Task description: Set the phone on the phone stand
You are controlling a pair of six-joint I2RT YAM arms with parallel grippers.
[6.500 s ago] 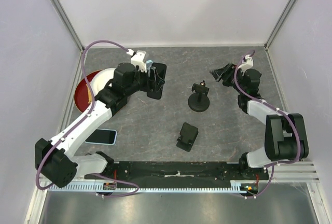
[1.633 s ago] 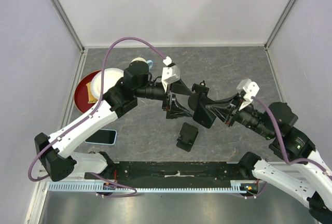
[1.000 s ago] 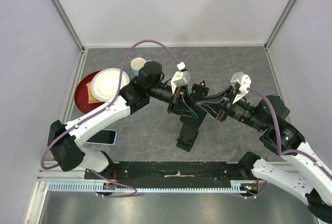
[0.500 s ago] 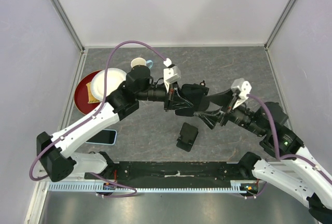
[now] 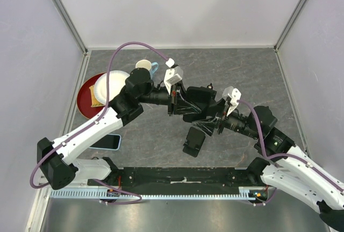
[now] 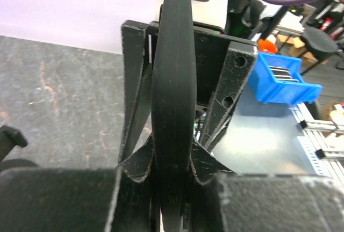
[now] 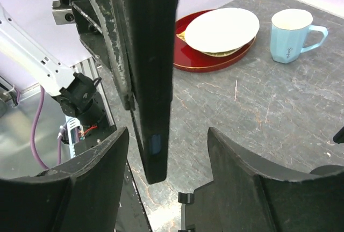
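The phone [image 6: 172,108] showed a smooth, matt black edge. The left end effector [image 6: 172,167] had matt black plastic fingers [image 6: 134,165] with rough, scuffed edges. The desk [image 7: 279,103] looked like matt grey stone, faintly veined. The red tray [image 7: 201,64] was glossy, the white plate [image 7: 221,29] smooth, and the pale blue mug [image 7: 293,36] glazed.

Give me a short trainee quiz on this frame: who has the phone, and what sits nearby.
1. True or false: the left gripper is shut on the phone.
2. Relative to the red plate, the mug stands: A) on it; B) beside it; C) under it.
3. Fill in: the right gripper straddles the phone with its jaws ___.
Key: 1 true; 2 B; 3 open.
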